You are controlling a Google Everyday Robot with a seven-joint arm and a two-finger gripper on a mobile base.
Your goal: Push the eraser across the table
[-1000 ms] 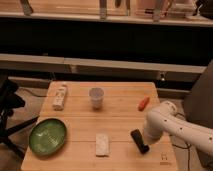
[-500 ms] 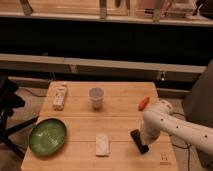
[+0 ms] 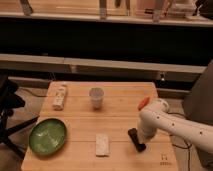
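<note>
Near the right front part of the table (image 3: 120, 107) lies the eraser (image 3: 135, 138), a small flat black block with rounded ends, and the hand (image 3: 142, 141) is down at it, at its near end. The two fingers of the hand are together, with nothing held between them; the white arm (image 3: 165, 122) covers most of it.

I judge the eraser light and stiff, perhaps a little rubbery, so it may drag on the wood and turn if it is pushed off its middle. No grip is needed: better to press the closed hand against one long side, low, near the middle.

The table is pale wood with plank grain, smooth and flat. To the left of the eraser, well apart, lies a whitish speckled block (image 3: 102, 145). Farther left a green round plate (image 3: 47, 136) looks glossy. A pale cup (image 3: 96, 97) stands upright in the middle, and a white bottle (image 3: 60, 96) lies on its side near the far left corner.
</note>
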